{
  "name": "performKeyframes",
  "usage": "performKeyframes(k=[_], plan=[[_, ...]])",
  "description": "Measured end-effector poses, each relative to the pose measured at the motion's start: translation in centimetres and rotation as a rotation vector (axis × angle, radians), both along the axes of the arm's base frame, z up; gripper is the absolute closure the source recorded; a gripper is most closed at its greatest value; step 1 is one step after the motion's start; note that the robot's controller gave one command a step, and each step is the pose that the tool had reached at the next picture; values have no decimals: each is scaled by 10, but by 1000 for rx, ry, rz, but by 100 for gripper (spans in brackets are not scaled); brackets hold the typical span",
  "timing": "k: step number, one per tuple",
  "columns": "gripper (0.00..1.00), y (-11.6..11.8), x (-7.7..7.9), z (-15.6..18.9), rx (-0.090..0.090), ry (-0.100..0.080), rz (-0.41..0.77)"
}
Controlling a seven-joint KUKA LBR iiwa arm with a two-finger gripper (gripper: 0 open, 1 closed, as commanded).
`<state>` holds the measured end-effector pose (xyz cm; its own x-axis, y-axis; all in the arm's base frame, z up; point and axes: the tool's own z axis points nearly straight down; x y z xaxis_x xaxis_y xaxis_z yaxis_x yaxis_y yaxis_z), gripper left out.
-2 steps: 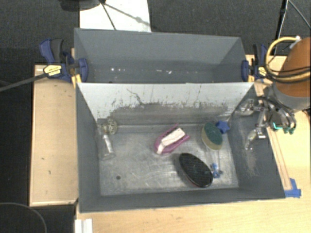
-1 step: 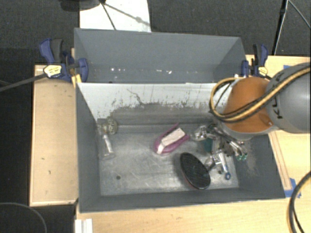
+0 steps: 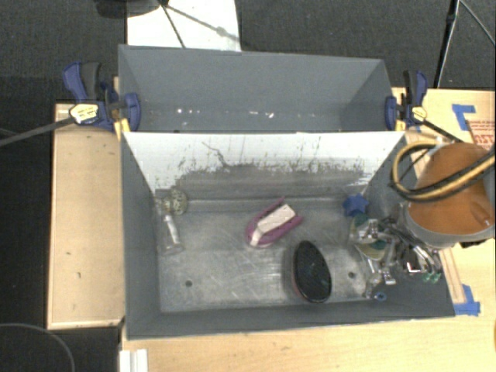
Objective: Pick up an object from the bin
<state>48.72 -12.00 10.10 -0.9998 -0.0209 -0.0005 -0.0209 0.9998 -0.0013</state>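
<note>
Gripper [image 3: 373,263], opening not discernible, at right side of bin [image 3: 225,281], beside black oval object [image 3: 311,271]; small blue piece [image 3: 355,205] near; purple-and-white item [image 3: 273,223] mid-floor.

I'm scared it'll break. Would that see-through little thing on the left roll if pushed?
The clear thing looks rounded and lies on its side, so it would probably roll. It seems glassy and smooth, so perhaps slippery and breakable.
</note>
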Motion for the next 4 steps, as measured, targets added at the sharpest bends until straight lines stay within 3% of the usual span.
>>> performKeyframes(k=[1, 2, 3, 4], plan=[[0, 111, 32, 0, 6, -4, 86], [0, 162, -6, -28, 1, -20, 114], [0, 125, -5, -27, 4, -18, 101], [100, 126, -4, -26, 4, -22, 106]])
